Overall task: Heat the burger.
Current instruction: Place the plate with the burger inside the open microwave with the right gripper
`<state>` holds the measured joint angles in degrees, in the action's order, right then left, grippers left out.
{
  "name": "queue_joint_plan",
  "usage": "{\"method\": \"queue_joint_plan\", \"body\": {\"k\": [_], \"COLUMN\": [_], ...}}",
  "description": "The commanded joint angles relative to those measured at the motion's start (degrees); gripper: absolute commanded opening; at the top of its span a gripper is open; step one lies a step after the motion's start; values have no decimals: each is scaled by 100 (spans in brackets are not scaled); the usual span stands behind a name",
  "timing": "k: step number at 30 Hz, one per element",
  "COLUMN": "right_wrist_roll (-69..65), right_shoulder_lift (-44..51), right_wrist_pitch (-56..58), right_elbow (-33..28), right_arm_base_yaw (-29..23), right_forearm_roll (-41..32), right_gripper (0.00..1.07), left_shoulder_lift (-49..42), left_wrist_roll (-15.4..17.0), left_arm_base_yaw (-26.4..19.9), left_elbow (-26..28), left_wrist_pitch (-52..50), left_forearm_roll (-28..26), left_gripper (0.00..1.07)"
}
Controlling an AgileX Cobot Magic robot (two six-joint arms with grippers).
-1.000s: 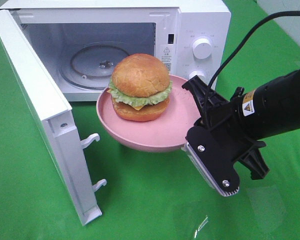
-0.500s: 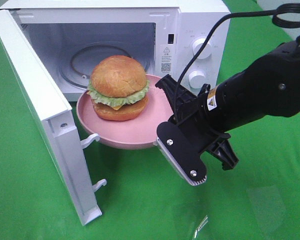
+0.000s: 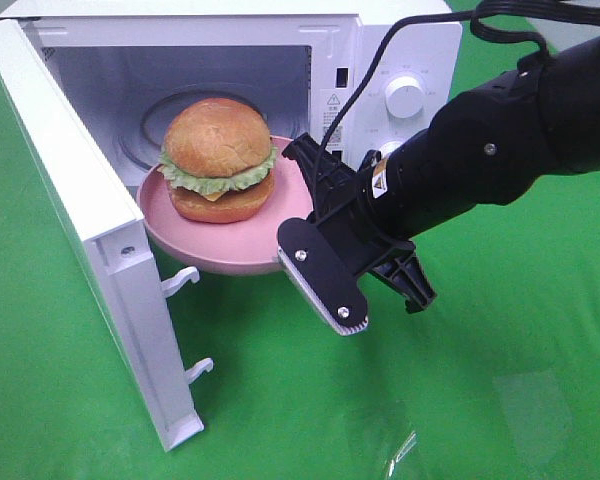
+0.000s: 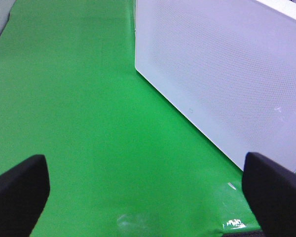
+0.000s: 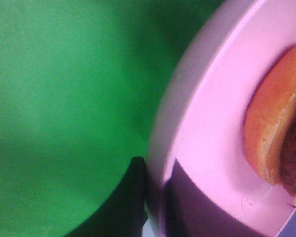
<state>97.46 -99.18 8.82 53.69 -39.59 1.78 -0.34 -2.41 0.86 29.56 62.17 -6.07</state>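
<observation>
The burger [image 3: 218, 160], with its golden bun, green lettuce and yellow cheese, sits on a pink plate [image 3: 230, 252]. My right gripper [image 3: 298, 225] is shut on the plate's right rim and holds it in the air at the mouth of the open microwave [image 3: 390, 50]. In the right wrist view the plate rim [image 5: 187, 123] passes between my right gripper's [image 5: 158, 197] fingers, with the bun [image 5: 269, 133] beyond. My left gripper [image 4: 145, 197] stands open over the green cloth with nothing between its fingers. It is out of the exterior high view.
The microwave door [image 3: 70, 200] hangs wide open to the left, its latch hooks [image 3: 185, 280] sticking out below the plate. A glass turntable [image 3: 150, 125] lies inside. A white perforated microwave panel [image 4: 222, 74] stands ahead of the left gripper. Green cloth [image 3: 500, 380] covers the table.
My right gripper has carried the plate and burger left and back, from in front of the microwave's control knobs to its open mouth. The left gripper's opening has not changed.
</observation>
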Motion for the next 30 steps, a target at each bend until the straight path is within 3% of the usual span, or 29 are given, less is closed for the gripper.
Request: {"method": "queue_joint_plan", "body": {"k": [1,18,30], "right_wrist_roll": [-40,-292,-974], "right_shoulder_lift": [-92,-745,-1226], "right_wrist_pitch": [-378,97,556], "right_elbow": [338,1243,2177], "right_arm_base_yaw": [-11,23,23], "right_forearm_roll": [-34,-11,413], "right_gripper": [0,0,0], "left_shoulder_lift": [-86,-86,-86], "left_wrist_roll": [-6,-6,-6], "left_arm_base_yaw": [6,6,6], "left_elbow": [-6,-6,-6], "left_wrist_pitch": [-80,-80,-80], "left_forearm_roll": [-34,-34,-34], "left_gripper": [98,98,98]}}
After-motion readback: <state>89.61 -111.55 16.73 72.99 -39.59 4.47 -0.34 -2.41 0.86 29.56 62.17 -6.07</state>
